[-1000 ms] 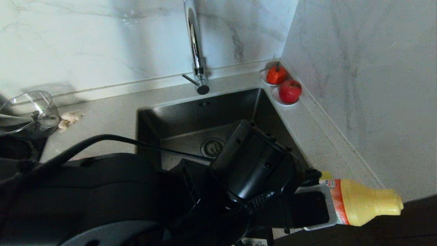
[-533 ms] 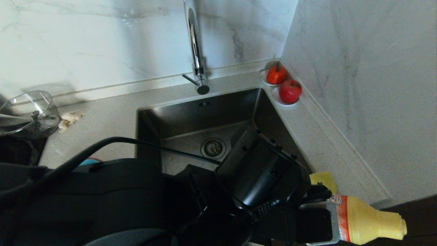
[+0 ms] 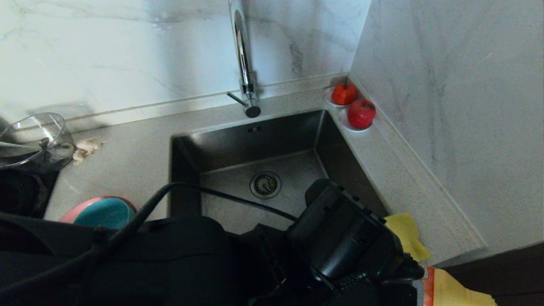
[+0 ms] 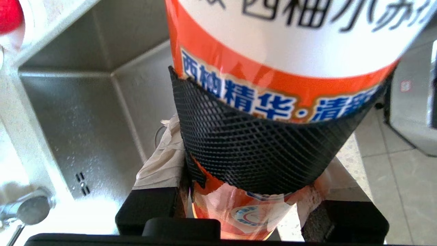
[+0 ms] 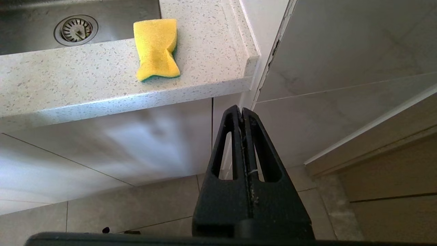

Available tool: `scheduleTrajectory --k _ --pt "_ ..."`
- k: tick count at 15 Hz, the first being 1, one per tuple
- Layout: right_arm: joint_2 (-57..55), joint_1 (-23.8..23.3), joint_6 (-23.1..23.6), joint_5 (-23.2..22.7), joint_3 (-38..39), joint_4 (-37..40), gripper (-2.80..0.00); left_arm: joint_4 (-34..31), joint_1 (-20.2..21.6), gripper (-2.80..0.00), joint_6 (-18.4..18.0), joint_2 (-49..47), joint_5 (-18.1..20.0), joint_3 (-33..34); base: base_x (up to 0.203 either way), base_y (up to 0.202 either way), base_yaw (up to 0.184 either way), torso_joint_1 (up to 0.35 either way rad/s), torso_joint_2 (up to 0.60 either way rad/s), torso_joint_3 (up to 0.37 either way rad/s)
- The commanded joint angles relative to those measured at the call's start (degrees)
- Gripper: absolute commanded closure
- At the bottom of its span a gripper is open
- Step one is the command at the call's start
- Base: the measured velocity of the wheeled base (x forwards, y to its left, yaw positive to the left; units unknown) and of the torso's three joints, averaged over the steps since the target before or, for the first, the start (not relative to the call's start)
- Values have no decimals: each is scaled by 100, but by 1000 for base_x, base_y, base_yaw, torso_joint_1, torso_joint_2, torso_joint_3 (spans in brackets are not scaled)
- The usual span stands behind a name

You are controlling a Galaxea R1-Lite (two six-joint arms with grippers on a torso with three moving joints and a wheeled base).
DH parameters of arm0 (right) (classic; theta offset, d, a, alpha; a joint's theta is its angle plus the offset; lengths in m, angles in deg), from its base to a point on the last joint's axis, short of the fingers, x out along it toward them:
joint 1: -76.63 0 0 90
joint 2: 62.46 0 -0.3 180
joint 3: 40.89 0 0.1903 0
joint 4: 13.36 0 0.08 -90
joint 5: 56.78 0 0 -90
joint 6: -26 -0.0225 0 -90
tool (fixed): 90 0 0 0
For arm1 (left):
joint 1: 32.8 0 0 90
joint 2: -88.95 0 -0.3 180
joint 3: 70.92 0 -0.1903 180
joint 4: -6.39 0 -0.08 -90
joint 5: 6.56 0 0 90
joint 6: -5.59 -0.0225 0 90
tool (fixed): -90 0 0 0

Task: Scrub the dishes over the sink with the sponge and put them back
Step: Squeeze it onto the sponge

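The left wrist view showed the left claw (image 4: 252, 191) clamped on a glossy orange-labelled bottle (image 4: 280, 68); the right claw (image 5: 243, 116) hung together below the speckled desk (image 5: 85, 78).

The head camera looks steeply down on the sink (image 3: 255, 170); the left wrist camera sits hard against a bottle (image 4: 273, 85); the right wrist camera, beside the counter, looks down at the sponge (image 5: 156, 49), sharing the drain (image 5: 75, 29).

Brushed-steel sink (image 3: 238, 140) matt; speckled stone counter (image 5: 102, 78); porous foam sponge (image 5: 156, 48) (green scouring underside); glossy bottle label (image 4: 273, 61).
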Motion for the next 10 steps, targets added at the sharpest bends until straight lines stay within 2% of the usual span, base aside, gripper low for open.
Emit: scheduleTrajectory --k 1,4,6,10 --pt "-3 1 2 0 1 -1 0 0 -6 0 -24 -161 -160 27 0 0 0 0 0 0" --pt "0 1 2 0 1 -1 0 5 -3 0 -15 -260 -201 171 0 0 0 0 0 0" --pt "-3 1 2 0 1 -1 0 23 -15 0 -7 -381 -412 170 0 0 0 0 0 0" --pt "1 1 2 0 1 -1 0 14 -58 0 3 -535 -574 179 0 0 0 0 0 0"
